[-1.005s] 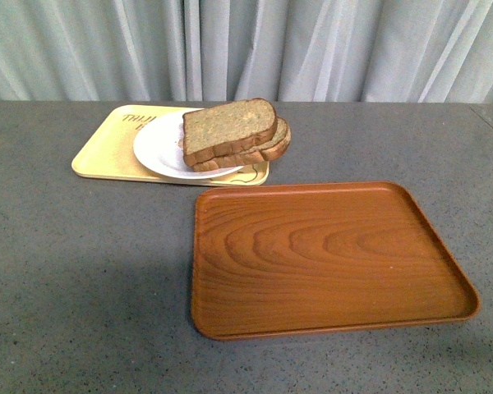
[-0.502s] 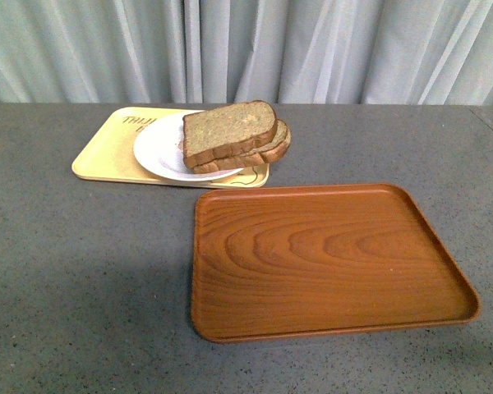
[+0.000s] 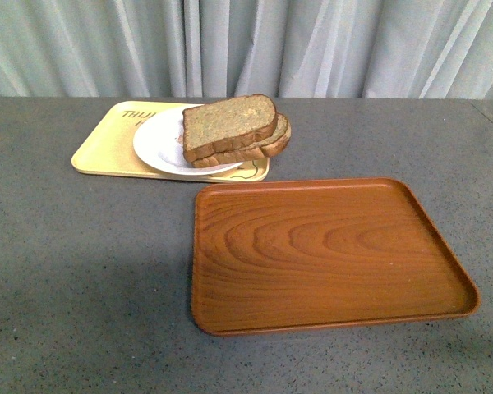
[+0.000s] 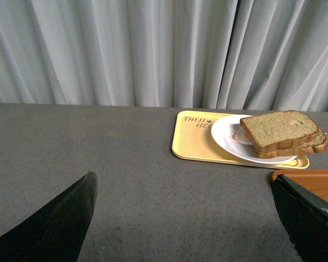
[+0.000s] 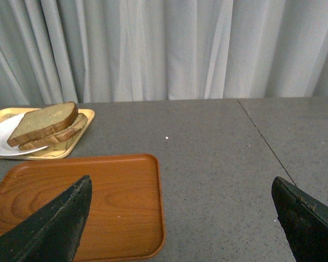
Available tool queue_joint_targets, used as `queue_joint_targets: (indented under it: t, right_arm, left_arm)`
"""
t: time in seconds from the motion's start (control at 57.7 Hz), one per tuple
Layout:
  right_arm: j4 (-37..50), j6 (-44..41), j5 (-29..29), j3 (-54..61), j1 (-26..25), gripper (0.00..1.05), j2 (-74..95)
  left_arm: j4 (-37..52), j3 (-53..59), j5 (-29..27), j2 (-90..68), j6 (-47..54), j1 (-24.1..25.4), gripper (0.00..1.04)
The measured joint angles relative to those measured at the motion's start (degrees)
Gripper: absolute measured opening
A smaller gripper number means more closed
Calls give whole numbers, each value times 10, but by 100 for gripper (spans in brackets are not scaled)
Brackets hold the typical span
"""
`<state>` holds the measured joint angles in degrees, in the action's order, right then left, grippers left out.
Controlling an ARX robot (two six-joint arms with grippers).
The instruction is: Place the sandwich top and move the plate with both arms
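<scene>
— So, how far along does it look?
— Bread's done, I'd say: the sandwich top (image 3: 228,125) lies on the lower slice (image 3: 273,141), on the plate (image 3: 160,145). That plate sits on the yellow tray (image 3: 107,153), so moving it remains.
— And the arms?
— Left gripper (image 4: 183,218) and right gripper (image 5: 180,218) hang above the table (image 3: 82,271), jaws spread wide, holding nothing.

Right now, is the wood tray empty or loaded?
Empty. The front view shows bare wood grain across the whole brown tray; the bread stack sits on the white plate on the yellow tray.
</scene>
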<state>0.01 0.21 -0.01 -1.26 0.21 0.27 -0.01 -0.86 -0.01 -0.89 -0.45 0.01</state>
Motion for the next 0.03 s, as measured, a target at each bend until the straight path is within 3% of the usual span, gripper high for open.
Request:
queue_joint_targets:
  t: [0.035]
  right_arm:
    - [0, 0, 0, 0, 0, 96, 0]
  left_arm:
    - [0, 0, 0, 0, 0, 0, 96]
